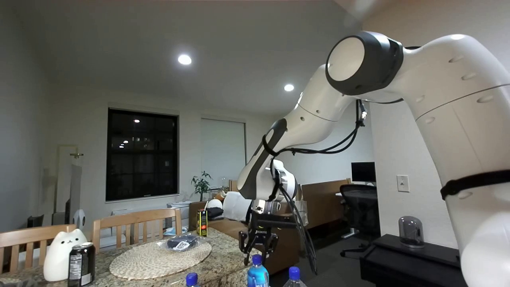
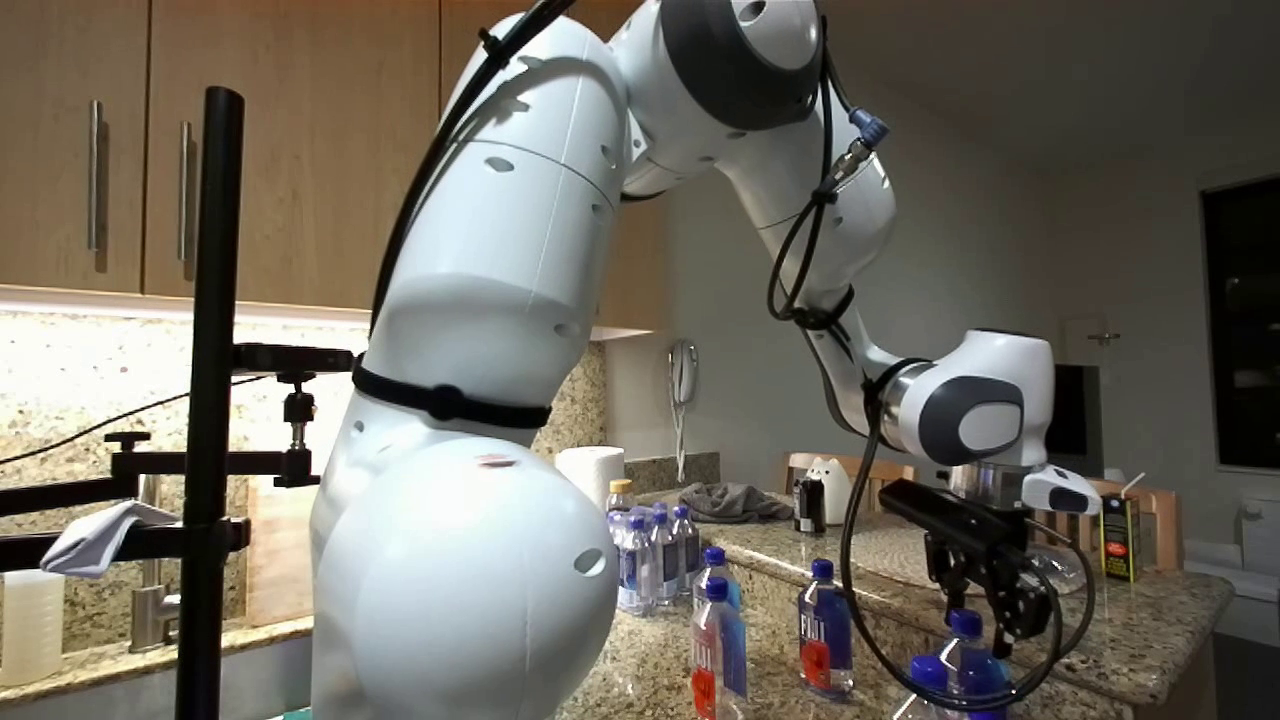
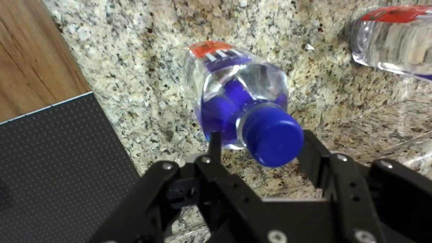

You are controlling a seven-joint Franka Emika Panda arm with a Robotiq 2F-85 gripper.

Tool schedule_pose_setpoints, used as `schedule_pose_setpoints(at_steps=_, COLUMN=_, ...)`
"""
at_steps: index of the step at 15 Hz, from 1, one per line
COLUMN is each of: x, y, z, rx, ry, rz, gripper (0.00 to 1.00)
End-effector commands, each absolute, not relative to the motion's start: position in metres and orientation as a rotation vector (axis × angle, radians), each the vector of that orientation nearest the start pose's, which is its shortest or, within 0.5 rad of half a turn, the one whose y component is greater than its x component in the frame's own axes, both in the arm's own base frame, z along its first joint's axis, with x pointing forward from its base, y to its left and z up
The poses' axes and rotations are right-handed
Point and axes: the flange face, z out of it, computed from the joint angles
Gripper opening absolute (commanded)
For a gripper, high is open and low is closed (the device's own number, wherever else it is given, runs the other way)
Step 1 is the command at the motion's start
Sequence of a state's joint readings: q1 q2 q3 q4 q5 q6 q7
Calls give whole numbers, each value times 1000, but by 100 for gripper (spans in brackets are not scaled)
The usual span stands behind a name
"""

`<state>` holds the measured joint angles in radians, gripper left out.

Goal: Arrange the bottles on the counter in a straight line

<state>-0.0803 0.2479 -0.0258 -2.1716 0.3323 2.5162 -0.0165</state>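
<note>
Fingers apart, one either side of a Fiji bottle, contact hard to call! It's upright on the speckled tabletop, long axis eleven to five o'clock in the wrist view, blue cap at five. Second bottle, two o'clock, cut off! Beyond: dark window, nine o'clock in an exterior view.

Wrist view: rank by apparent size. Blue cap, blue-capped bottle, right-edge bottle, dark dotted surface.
1. Dark dotted surface, even cropped
2. Blue-capped bottle, cap included
3. Its blue cap, probably magnified by nearness to the camera
Unranked: right-edge bottle; the frame cuts it off, so its full size is unsure.
</note>
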Motion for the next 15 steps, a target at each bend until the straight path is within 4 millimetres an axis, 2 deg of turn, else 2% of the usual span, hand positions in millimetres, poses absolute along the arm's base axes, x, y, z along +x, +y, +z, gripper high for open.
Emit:
schedule_pose_setpoints(at_steps=1, x=566, y=-67, z=288, rx=-2891, ry=491, rz=-132, gripper=31)
schedule_pose_setpoints(at_steps=4, x=566, y=-67, z=292, rx=-2893, ry=495, rz=-123, gripper=11)
schedule_pose_setpoints(at_steps=6, x=565, y=-66, z=292, rx=-2894, ry=494, rz=-118, gripper=5)
schedule_pose_setpoints(at_steps=8, x=566, y=-66, z=292, rx=-2893, ry=495, rz=-114, gripper=4)
schedule_pose_setpoints(at_steps=9, x=566, y=-65, z=292, rx=-2892, ry=495, rz=-111, gripper=9)
schedule_pose_setpoints(at_steps=10, x=566, y=-64, z=293, rx=-2893, ry=492, rz=-108, gripper=29)
schedule_pose_setpoints(at_steps=11, x=565, y=-63, z=294, rx=-2896, ry=484, rz=-103, gripper=30)
schedule_pose_setpoints(at_steps=15, x=563, y=-54, z=302, rx=-2914, ry=438, rz=-77, gripper=53)
